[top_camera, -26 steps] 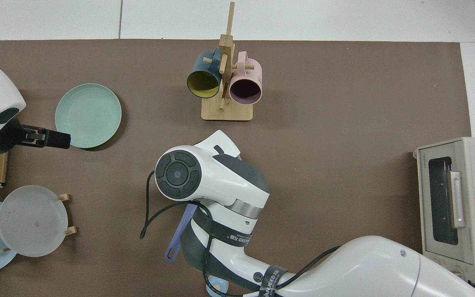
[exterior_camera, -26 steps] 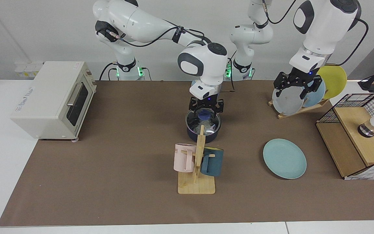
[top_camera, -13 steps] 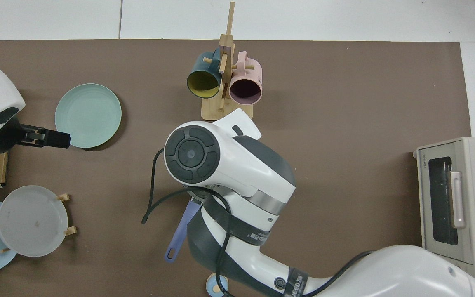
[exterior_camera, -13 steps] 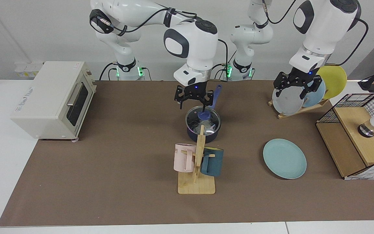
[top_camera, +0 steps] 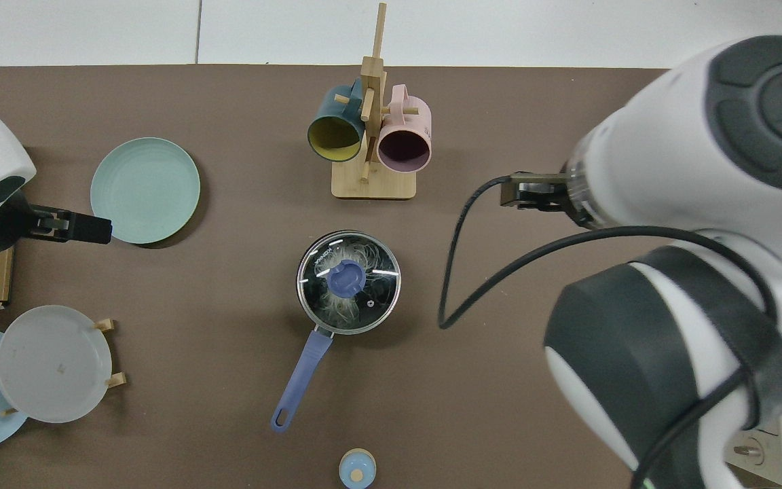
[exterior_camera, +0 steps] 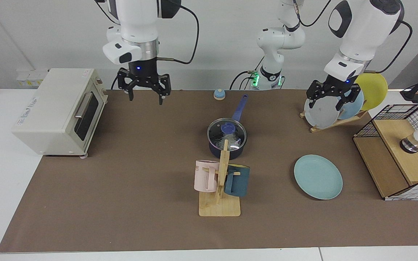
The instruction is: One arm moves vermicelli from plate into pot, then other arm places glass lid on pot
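Observation:
The pot (exterior_camera: 217,150) stands mid-table with its blue handle (top_camera: 299,380) pointing toward the arms' bases. The glass lid (exterior_camera: 228,128) rests on it, blue knob (top_camera: 345,275) up. White vermicelli (top_camera: 358,309) shows through the glass inside the pot. The teal plate (exterior_camera: 318,176) (top_camera: 145,190) lies bare. My right gripper (exterior_camera: 145,95) hangs open and empty high over the back of the table near the toaster; in the top view its own arm hides most of it. My left gripper (exterior_camera: 326,101) (top_camera: 82,229) waits open by the plate rack.
A toaster oven (exterior_camera: 60,112) sits at one table end. A wooden mug rack (exterior_camera: 220,188) with pink and dark teal mugs stands in front of the pot. A rack of grey, blue and yellow plates (exterior_camera: 323,112), a wire-and-wood box (exterior_camera: 397,156) and a small blue knob-like object (exterior_camera: 219,94) are also there.
My right gripper has let go of the lid's knob, risen and swung away toward the toaster. The lid stays on the pot. The left arm has not moved.

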### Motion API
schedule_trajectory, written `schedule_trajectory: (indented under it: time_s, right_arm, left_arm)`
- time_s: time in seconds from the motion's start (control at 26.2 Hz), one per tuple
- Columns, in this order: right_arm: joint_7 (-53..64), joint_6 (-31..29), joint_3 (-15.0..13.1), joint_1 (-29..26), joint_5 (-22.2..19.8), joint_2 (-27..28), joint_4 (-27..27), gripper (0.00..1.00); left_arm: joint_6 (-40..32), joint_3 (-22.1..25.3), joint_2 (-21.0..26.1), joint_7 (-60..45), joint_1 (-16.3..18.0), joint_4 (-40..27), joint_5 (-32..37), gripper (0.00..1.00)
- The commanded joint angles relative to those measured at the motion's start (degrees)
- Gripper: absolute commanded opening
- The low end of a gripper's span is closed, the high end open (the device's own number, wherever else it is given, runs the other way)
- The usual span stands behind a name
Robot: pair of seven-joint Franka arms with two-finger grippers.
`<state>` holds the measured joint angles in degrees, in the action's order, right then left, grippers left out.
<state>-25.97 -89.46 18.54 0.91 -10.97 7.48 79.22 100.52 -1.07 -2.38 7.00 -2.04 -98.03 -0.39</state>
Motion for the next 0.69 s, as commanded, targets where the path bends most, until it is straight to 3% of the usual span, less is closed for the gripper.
schedule_trajectory:
  time_s: [0.0, 0.19, 0.34, 0.65]
  right_arm:
    - [6.72, 1.75, -4.82, -0.12, 3.58, -3.17, 3.93, 0.99]
    - [8.57, 0.17, -10.09, 0.23, 8.41, -6.07, 9.19, 0.99]
    - [11.64, -2.03, -12.38, 0.23, 8.77, -8.79, 14.29, 0.99]
    - [12.26, -1.86, -12.82, -0.03, 9.12, -10.20, 16.23, 0.99]
  left_arm:
    - [-1.82, -0.34, -1.23, 0.65, 0.10, -0.85, 0.04, 1.00]
    - [-1.82, -0.42, -1.14, 0.65, 0.01, -0.85, 0.04, 1.00]
    - [-1.91, -0.34, -1.14, 0.56, 0.10, -0.76, -0.05, 1.00]
    - [-2.00, -0.42, -1.23, 1.35, 0.37, -0.85, -0.14, 1.00]
